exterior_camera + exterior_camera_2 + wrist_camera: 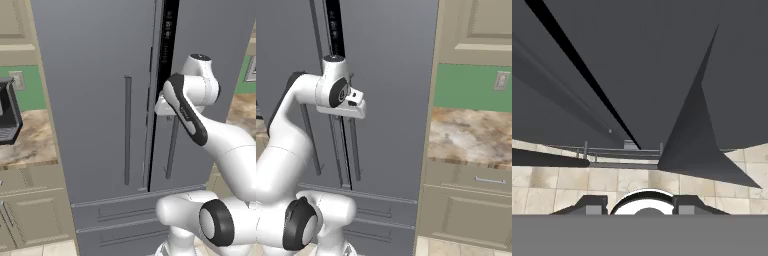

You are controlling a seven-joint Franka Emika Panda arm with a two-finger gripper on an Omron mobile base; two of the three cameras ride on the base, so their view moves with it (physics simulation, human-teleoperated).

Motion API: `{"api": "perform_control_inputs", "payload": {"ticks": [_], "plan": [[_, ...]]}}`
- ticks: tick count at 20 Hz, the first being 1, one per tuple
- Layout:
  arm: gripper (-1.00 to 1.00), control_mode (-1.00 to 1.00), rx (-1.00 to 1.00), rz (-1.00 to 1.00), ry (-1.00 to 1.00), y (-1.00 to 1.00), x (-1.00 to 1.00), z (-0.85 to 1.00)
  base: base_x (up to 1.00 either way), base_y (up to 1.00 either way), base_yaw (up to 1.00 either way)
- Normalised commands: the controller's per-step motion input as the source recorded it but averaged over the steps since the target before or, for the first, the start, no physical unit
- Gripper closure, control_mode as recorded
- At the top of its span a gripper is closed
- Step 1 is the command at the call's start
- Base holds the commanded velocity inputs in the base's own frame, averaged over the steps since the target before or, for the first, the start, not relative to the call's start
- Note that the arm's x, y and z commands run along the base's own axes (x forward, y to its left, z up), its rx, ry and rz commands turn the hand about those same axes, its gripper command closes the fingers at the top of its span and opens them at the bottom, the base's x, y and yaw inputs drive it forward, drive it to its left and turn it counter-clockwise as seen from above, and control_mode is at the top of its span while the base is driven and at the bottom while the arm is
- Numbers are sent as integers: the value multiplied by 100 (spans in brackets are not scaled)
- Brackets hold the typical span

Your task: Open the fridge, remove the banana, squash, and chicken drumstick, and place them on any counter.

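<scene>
Grey fridge doors shut, tool close

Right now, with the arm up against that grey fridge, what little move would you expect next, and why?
Probably closing on the right door's handle and pulling. The fridge doors look shut, and the hand sits at the centre seam beside that handle, so nothing inside can be reached yet.

Arm: glossy white rounded shells are joined by dark grey ring joints; a black curved panel is set along the forearm. Wrist flange is flat, white, box-shaped. Two small dark finger tips are seen.
</scene>
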Motion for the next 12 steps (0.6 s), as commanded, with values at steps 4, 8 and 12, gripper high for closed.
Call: {"api": "perform_control_inputs", "payload": {"ticks": [4, 8, 12], "plan": [[-100, 100, 0, 0, 0, 0, 0, 0, -6, 1, 0], [-100, 100, 0, 0, 0, 0, 0, 0, -41, 19, 0], [-100, 100, 0, 0, 0, 0, 0, 0, -53, 33, 0]]}}
